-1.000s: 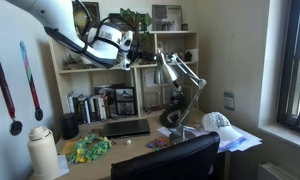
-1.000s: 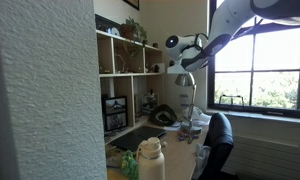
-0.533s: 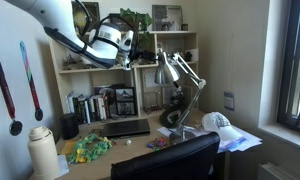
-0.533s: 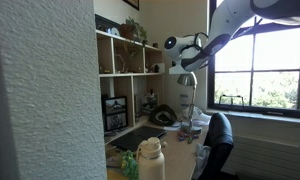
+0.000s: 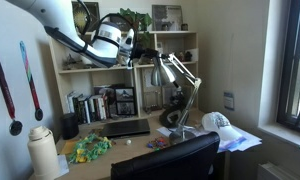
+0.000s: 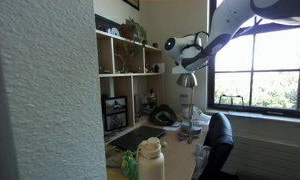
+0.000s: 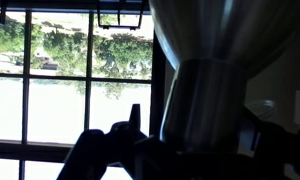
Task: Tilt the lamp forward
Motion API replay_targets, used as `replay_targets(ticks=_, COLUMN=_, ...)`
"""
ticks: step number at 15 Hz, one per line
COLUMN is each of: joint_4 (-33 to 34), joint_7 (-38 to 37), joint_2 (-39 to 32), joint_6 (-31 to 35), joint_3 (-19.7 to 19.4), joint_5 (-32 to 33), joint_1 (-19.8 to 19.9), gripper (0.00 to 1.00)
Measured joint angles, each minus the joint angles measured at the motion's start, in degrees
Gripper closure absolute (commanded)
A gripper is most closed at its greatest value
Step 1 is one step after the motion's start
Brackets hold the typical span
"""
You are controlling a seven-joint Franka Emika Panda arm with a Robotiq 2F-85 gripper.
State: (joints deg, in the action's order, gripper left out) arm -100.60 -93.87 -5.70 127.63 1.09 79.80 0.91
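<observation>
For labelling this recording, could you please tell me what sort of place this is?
Most likely a home office or study: a cubby shelf holding books, a silver desk lamp and a dark office chair in front.

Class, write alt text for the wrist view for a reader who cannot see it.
The lamp, its silver shade close up, fills the right side, with the dark pincer either side of its neck. Behind, a window shows trees.

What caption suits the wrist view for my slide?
Close-up of the lamp, backlit by a window with trees outside.
</observation>
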Motion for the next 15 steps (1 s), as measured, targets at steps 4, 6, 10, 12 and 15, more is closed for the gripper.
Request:
replay_targets(ticks=4, joint_4=0.3, joint_7=0.0, joint_2=0.0, joint_6=-0.9, joint_3=-0.4, joint_5=0.0, joint_1=0.0, gripper=0.7)
replay_targets(ticks=6, joint_4=0.4, joint_7=0.0, joint_2=0.0, joint_6=-1.0, joint_3=-0.4, joint_5=0.0, joint_1=0.0, gripper=0.77)
replay_targets(ticks=10, joint_4=0.4, joint_7=0.0, joint_2=0.0, joint_6=-1.0, joint_3=-0.3, joint_5=-0.2, joint_1=-0.2, gripper=0.78)
replay_targets(ticks=12, joint_4=0.4, joint_7=0.2, joint_2=-0.1, joint_6=-1.0, joint_3=-0.2, joint_5=-1.2, joint_1=-0.5, gripper=0.78)
replay_targets(ticks=15, joint_4=0.4, joint_7=1.5, joint_2=-0.1, joint_6=-0.5, joint_3=-0.1, joint_5=-4.9, joint_1=-1.0, gripper=0.78)
